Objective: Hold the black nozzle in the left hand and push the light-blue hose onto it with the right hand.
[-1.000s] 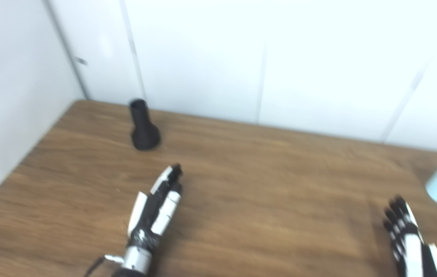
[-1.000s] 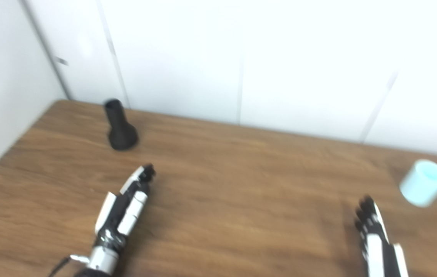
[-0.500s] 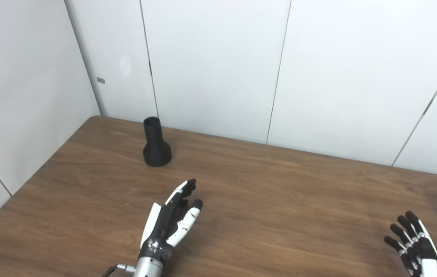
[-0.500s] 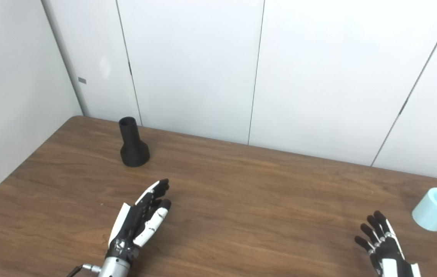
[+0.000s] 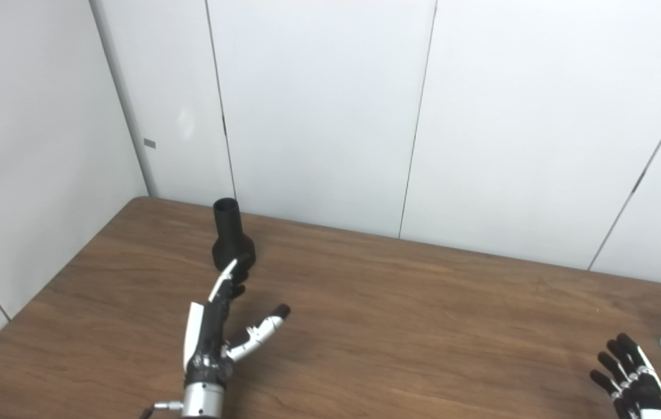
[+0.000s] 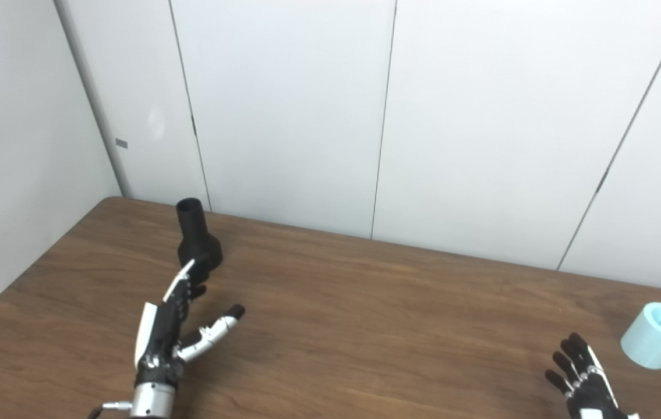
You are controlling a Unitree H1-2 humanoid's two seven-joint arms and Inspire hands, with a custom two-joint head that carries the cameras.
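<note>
Lower left of the frame: left hand (image 6: 170,331), white and black, raised over the bench (image 6: 365,326), fingers stretched up and slightly to the right and thumb spread out to the right; it holds nothing. Its fingertips (image 6: 190,269) overlap the foot of the nozzle in both views; whether they touch it cannot be told.

Just beyond those fingertips, left of centre near the back edge of the bench: black nozzle (image 6: 193,233), upright, narrow open neck on top, wider flared base on the wood.

Lower right corner: right hand (image 6: 583,375), cut off by the bottom edge, fingers spread apart and pointing up the frame, holding nothing.

Right edge, just up and to the right of the right hand, apart from it: light-blue hose (image 6: 656,334), a short hollow piece lying tilted on the bench, open end facing up and right.

Behind the bench: white wall panels (image 6: 283,116) with thin dark seams.
</note>
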